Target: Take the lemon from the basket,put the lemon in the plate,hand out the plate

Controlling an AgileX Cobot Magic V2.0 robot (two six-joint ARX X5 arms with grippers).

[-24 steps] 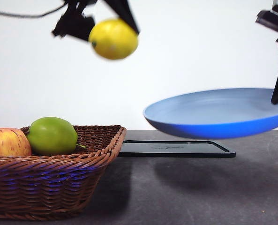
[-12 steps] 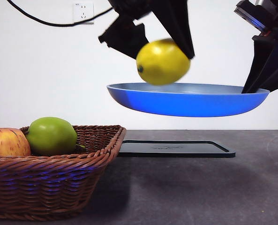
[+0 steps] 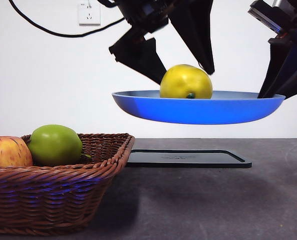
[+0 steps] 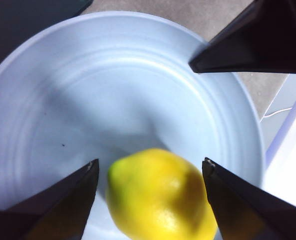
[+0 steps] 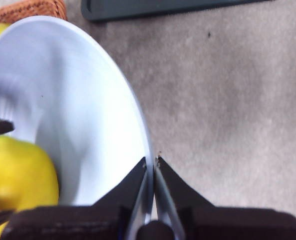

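Above the black tray (image 3: 188,158) in the front view, the light-blue plate (image 3: 198,110) hangs in the air with the lemon (image 3: 186,82) resting in it, well above the basket (image 3: 53,192). From the left wrist, the left gripper (image 4: 150,167) has its fingers spread wide either side of the lemon (image 4: 160,197), not touching it. From the right wrist, the right gripper (image 5: 150,162) has its fingers pinched on the plate's rim (image 5: 138,125), over the grey worktop (image 5: 227,100).

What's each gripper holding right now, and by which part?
The right gripper is shut on the rim of the plate, holding it above the table. The left gripper is open and holds nothing; the lemon lies in the plate between its jaws.
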